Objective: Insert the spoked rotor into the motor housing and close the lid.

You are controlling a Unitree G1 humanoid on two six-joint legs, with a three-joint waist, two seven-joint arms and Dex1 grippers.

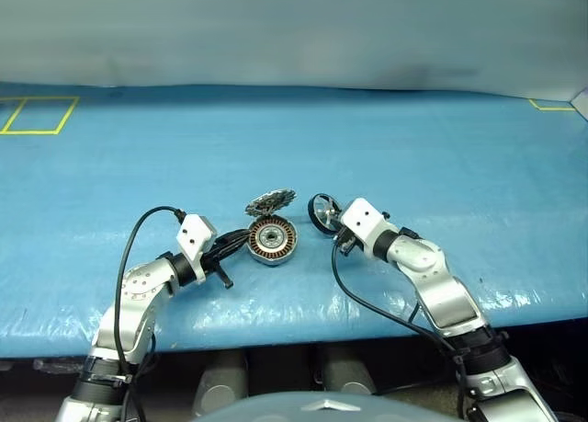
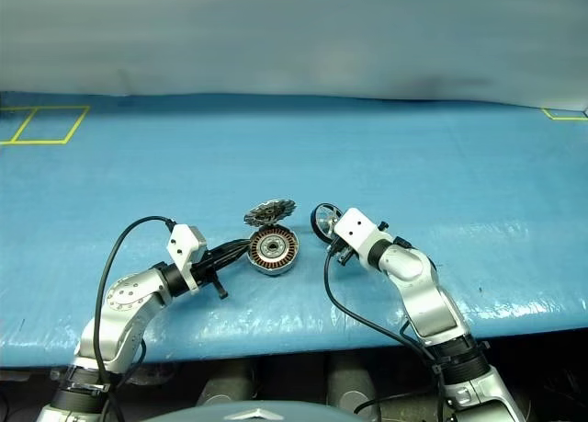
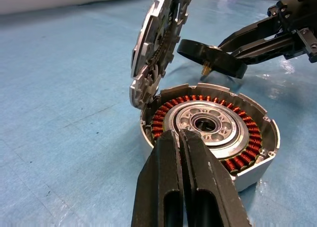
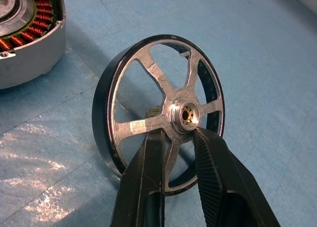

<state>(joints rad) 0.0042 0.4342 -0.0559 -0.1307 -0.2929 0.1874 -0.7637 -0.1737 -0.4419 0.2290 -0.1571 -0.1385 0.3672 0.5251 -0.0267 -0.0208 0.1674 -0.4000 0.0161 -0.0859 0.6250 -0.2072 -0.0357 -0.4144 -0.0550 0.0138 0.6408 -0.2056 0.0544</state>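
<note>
Blue table (image 1: 441,155) under black, silver-spoked rotor (image 4: 163,113).

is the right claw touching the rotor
Touching. The right wrist view shows the right claw closed on a spoke of the rotor, fingers pressing either side below the hub.

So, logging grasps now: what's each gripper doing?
Left gripper: shut, holding nothing.
Right gripper: shut on the spoked rotor.

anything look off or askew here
The lid stands tilted open, joined to the rim of the housing, as it should be before the rotor goes in. The rotor is off the housing, upright in the right gripper. Nothing looks damaged or spilled.
</note>
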